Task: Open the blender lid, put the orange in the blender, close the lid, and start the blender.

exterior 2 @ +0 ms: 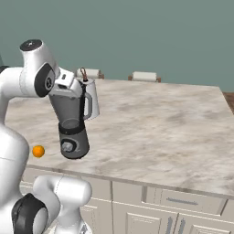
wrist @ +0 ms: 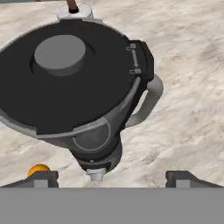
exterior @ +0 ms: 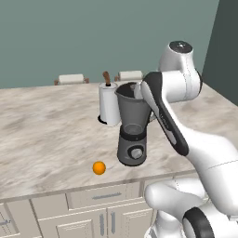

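Blender lid (wrist: pixel 65 78) on jar — double-arrow mark at rim; fingers (wrist: pixel 37 178) spread wide above.

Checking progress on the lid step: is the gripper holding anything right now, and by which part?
Nothing is held. The gripper is open above the blender lid, its fingers spread wide and touching nothing.

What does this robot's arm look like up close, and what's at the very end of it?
The arm is made of smooth, rounded glossy white shells with dark grey bands and caps at the joints, including a round dark cap on top. No loose cables show. At the end, the gripper has two small dark grey, blocky jaws.
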You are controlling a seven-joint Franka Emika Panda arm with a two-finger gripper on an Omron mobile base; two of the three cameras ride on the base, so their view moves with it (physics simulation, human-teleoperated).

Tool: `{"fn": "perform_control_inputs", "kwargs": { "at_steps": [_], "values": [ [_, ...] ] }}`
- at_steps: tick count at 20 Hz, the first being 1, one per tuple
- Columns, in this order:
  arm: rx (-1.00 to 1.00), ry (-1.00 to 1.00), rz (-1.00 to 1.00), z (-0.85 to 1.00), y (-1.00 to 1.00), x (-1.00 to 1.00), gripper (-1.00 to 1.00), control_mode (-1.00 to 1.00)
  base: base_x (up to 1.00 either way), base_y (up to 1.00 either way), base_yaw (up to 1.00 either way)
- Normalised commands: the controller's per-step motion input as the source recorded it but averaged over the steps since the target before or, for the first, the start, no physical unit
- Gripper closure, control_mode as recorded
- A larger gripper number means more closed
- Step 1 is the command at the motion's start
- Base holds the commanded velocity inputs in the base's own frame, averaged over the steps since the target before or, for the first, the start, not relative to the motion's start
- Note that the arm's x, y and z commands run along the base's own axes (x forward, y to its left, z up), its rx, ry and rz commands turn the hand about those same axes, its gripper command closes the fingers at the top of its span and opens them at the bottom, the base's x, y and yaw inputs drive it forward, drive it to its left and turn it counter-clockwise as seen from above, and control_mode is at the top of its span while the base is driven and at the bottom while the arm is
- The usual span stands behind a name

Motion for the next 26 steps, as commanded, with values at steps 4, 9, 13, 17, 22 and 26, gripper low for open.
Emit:
{"fn": "perform_control_inputs", "kwargs": {
  "at_steps": [4,9,13,17,22,26],
  "values": [
    [0.00,0.00,-0.01,0.84,0.07,0.10,-1.00,-1.00,0.00,0.00,0.00],
    [0.00,0.09,0.00,0.30,0.17,0.44,-1.00,-1.00,0.00,0.00,0.00],
    [0.00,0.13,0.00,0.00,0.13,0.37,-1.00,-1.00,0.00,0.00,0.00],
    [-0.03,0.04,0.00,-0.33,0.14,0.28,-1.00,-1.00,0.00,0.00,0.00],
    [0.00,0.11,0.00,-0.40,0.08,0.45,-1.00,-1.00,0.00,0.00,0.00],
    [0.00,0.11,0.00,-0.21,0.06,0.46,-1.00,-1.00,0.00,0.00,0.00]
  ]
}}
